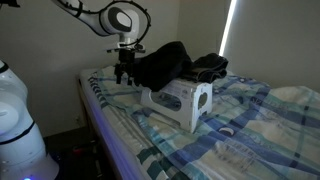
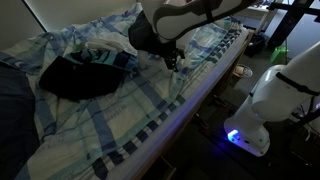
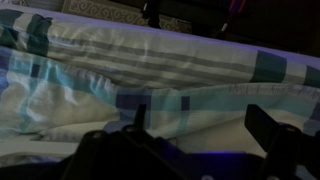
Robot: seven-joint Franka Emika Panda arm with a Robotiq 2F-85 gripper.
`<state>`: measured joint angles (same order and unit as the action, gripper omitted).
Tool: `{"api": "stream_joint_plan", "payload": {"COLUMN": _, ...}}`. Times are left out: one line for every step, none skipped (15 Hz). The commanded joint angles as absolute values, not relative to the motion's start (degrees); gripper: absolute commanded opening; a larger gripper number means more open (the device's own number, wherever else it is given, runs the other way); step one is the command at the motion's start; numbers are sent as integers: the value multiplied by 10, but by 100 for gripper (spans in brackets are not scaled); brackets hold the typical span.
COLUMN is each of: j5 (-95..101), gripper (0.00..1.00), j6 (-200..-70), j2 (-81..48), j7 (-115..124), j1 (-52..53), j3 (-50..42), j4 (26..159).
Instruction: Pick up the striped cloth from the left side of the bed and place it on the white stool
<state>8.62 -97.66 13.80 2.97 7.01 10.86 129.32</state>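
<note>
Zero cargo in the pincer (image 1: pixel 124 80), prongs spread wide, hanging upper left of frame. Over there the striped cloth (image 2: pixel 103 55) sits bunched against the black garment (image 2: pixel 72 78), upper left. I'd swing over, pinch a raised fold, and avoid snagging the black one.

You can read no text, label, brand, number or sign in any view. The white stool (image 1: pixel 186 100), the bed (image 1: pixel 255 120) and the robot's white housing (image 2: pixel 275 92) show no legible marking. The wrist view is too dark and blurred to resolve any print.
</note>
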Motion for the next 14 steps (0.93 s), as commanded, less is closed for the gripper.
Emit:
{"api": "stream_joint_plan", "payload": {"j5": 67, "gripper": 100, "j6": -997, "j2": 144, "j7": 3, "j1": 100, "j3": 116, "j4": 1298}}
{"api": "stream_joint_plan", "payload": {"j5": 64, "gripper": 100, "j6": -1003, "j2": 141, "j7": 0, "j1": 108, "j3": 121, "j4": 1294}}
{"api": "stream_joint_plan", "payload": {"j5": 62, "gripper": 100, "j6": -1005, "j2": 136, "j7": -5, "j1": 116, "j3": 124, "j4": 1288}}
{"api": "stream_joint_plan", "payload": {"j5": 60, "gripper": 100, "j6": -1012, "j2": 133, "j7": -6, "j1": 123, "j3": 127, "j4": 1284}}
{"api": "stream_joint_plan", "payload": {"j5": 60, "gripper": 100, "j6": -1018, "j2": 129, "j7": -6, "j1": 128, "j3": 131, "j4": 1279}}
{"api": "stream_joint_plan", "payload": {"j5": 61, "gripper": 100, "j6": -1031, "j2": 124, "j7": -8, "j1": 132, "j3": 134, "j4": 1275}}
{"api": "stream_joint_plan", "payload": {"j5": 63, "gripper": 100, "j6": -1045, "j2": 118, "j7": -14, "j1": 136, "j3": 136, "j4": 1270}}
{"api": "stream_joint_plan", "payload": {"j5": 66, "gripper": 100, "j6": -1071, "j2": 112, "j7": -17, "j1": 137, "j3": 136, "j4": 1268}}
{"api": "stream_joint_plan", "payload": {"j5": 67, "gripper": 100, "j6": -1100, "j2": 105, "j7": -22, "j1": 138, "j3": 135, "j4": 1266}}
{"api": "stream_joint_plan", "payload": {"j5": 68, "gripper": 100, "j6": -1133, "j2": 97, "j7": -33, "j1": 139, "j3": 134, "j4": 1265}}
{"api": "stream_joint_plan", "payload": {"j5": 67, "gripper": 100, "j6": -1160, "j2": 87, "j7": -40, "j1": 139, "j3": 133, "j4": 1264}}
{"api": "stream_joint_plan", "payload": {"j5": 67, "gripper": 100, "j6": -1182, "j2": 79, "j7": -50, "j1": 139, "j3": 133, "j4": 1263}}
{"api": "stream_joint_plan", "payload": {"j5": 69, "gripper": 100, "j6": -1201, "j2": 76, "j7": -58, "j1": 137, "j3": 132, "j4": 1267}}
{"api": "stream_joint_plan", "payload": {"j5": 67, "gripper": 100, "j6": -1178, "j2": 93, "j7": -37, "j1": 138, "j3": 136, "j4": 1279}}
